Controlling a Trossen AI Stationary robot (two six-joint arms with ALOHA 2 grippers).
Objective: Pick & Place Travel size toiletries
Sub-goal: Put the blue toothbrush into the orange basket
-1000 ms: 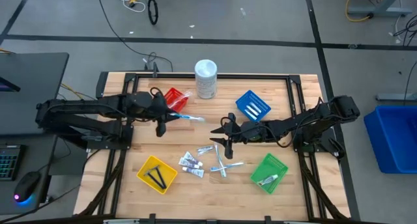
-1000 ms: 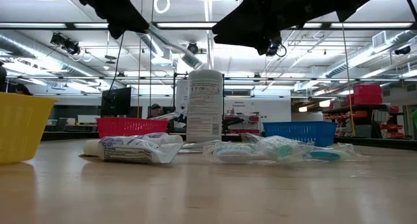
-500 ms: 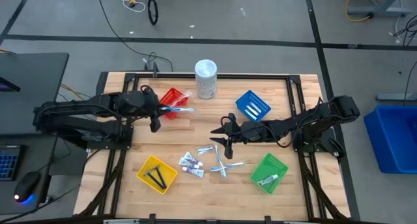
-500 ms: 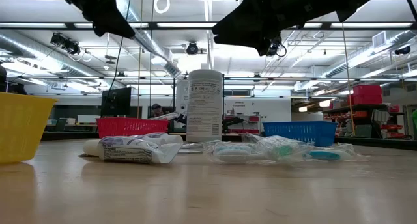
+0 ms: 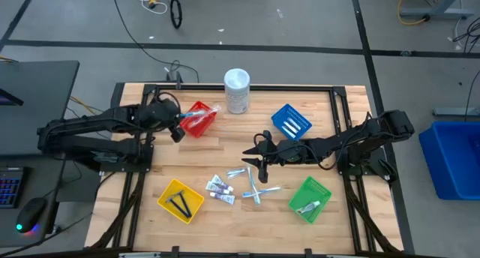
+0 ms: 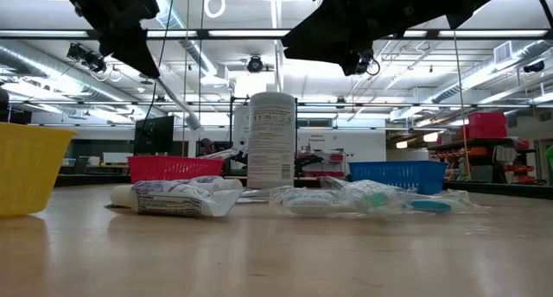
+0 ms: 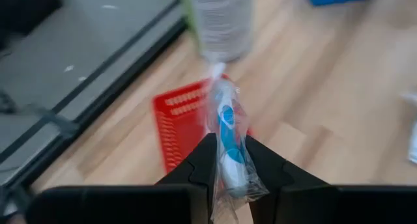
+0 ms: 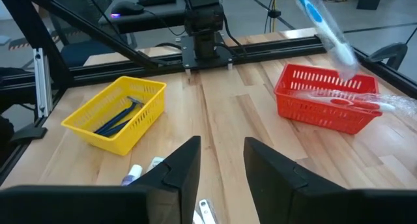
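My left gripper (image 5: 180,125) is shut on a blue-and-white toothbrush in a clear wrapper (image 5: 197,118). It holds the brush above the red basket (image 5: 199,117), where another wrapped brush (image 8: 345,101) lies. My right gripper (image 5: 255,163) hovers open over the loose toiletries. These are small white tubes (image 5: 220,187) and slim pale-blue sticks (image 5: 255,189) lying flat on the table. Nothing is between its fingers (image 8: 189,167). My left gripper pinches the wrapped toothbrush near one end (image 7: 229,160) between its two fingers. The fingers slant downward from the table's left side. The brush runs on past the fingertips along their line. It is lifted clear, and its free end (image 7: 218,87) is over the red basket.
A tall white container (image 5: 237,91) stands at the far edge. The blue basket (image 5: 291,121) holds sticks, the green basket (image 5: 310,198) holds one item, and the yellow basket (image 5: 180,199) holds dark pieces. Bare wood lies between the red basket and the pile.
My left gripper has carried the wrapped toothbrush toward the table's far left, from the bare wood to above the red basket. It has turned as it went, so the brush now points slightly toward the far edge but still mostly toward the table's right.
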